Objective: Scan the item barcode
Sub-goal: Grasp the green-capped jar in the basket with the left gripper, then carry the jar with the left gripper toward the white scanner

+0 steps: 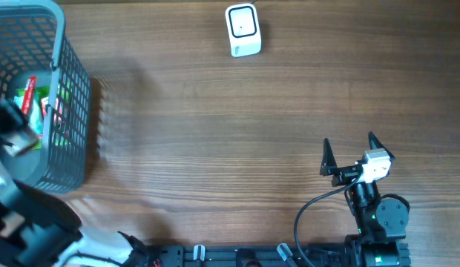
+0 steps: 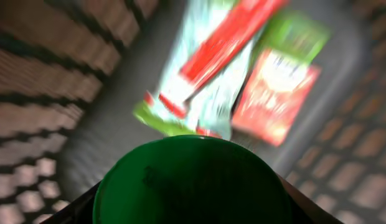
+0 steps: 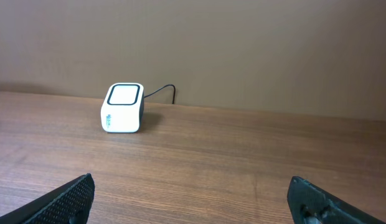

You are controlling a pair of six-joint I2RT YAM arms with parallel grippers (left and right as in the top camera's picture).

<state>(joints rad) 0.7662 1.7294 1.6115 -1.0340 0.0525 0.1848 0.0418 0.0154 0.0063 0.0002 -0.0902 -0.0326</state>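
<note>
The left wrist view looks down into the grey mesh basket [image 2: 50, 93]. My left gripper [image 2: 193, 208] is shut on a round dark-green item [image 2: 193, 180] that fills the gap between the dark fingers [image 2: 75, 208]; no barcode shows on it. Overhead, my left arm [image 1: 13, 133] hangs over the basket [image 1: 70, 81] at the table's left edge. The white scanner [image 1: 242, 30] with its dark-framed window stands at the back centre, also visible as the scanner [image 3: 123, 107] in the right wrist view. My right gripper [image 1: 349, 154] is open and empty near the front right, its gripper [image 3: 190, 186] facing the scanner.
Below the green item, blurred packets lie on the basket floor: a pale one with a red stripe [image 2: 211, 62] and a red and green one [image 2: 277, 93]. Overhead the packets [image 1: 38, 100] show through the mesh. A cable [image 3: 162, 92] runs from the scanner's back.
</note>
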